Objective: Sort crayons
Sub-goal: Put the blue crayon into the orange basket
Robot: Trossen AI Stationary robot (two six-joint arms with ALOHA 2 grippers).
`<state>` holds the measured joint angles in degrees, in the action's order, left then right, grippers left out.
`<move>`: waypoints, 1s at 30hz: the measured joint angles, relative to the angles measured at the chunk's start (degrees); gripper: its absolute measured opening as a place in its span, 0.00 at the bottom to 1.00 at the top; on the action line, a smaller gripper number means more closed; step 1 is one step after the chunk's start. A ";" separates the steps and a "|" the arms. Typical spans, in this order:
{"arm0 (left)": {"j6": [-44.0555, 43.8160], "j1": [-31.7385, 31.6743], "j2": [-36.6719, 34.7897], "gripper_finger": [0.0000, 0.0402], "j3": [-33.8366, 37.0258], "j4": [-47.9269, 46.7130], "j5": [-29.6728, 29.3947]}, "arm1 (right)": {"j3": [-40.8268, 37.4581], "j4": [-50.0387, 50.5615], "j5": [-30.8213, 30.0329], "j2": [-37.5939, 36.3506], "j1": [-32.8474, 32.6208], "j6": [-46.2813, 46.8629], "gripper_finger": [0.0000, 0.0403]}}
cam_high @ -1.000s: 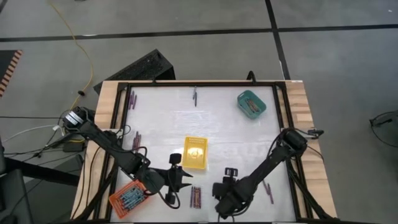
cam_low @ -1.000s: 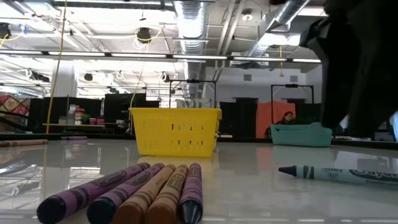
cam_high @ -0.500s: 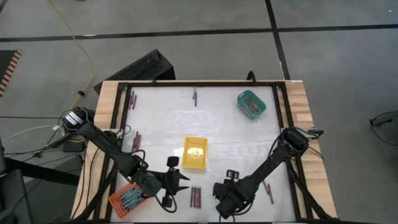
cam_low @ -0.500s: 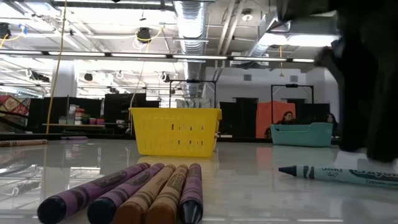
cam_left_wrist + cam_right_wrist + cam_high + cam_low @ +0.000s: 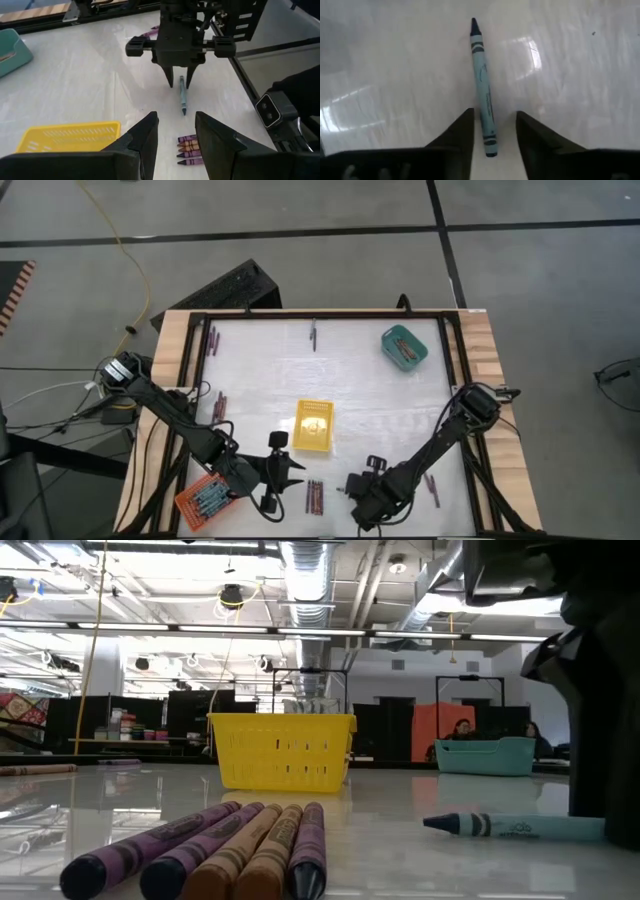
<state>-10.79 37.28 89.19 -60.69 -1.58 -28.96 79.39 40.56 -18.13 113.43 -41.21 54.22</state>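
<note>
Straddling the blue-grey crayon point(image 5: 483, 85) lengthwise, right pincer point(image 5: 492, 137) open, fingers flanking its butt end, tip pointing away.

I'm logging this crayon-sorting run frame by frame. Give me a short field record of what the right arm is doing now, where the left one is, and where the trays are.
right gripper: down at the table's near edge, fingers straddling the blue-grey crayon, not visibly clamped
crayon state: lying flat on the table
left gripper: open, empty, hovering beside the purple and brown crayon group
yellow tray: table centre
teal tray: far right corner, crayons inside
orange tray: near left edge, crayons inside
</note>
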 joint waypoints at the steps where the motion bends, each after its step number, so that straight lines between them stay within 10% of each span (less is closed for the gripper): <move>1: 0.01 0.00 0.00 0.30 0.00 0.00 -0.02 | -0.25 -0.15 0.00 -0.01 0.00 -0.03 0.29; 10: 0.04 -0.14 0.00 0.30 0.00 0.05 -0.21 | -1.35 -0.99 0.90 -0.05 0.04 -2.95 0.02; 30: 0.49 -0.22 0.00 0.30 -0.02 2.55 -0.19 | -1.79 2.22 -0.12 -4.19 -0.27 -4.76 0.00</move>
<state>-10.29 37.06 89.19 -60.71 0.96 -29.15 77.60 42.79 -18.25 109.24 -41.48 49.47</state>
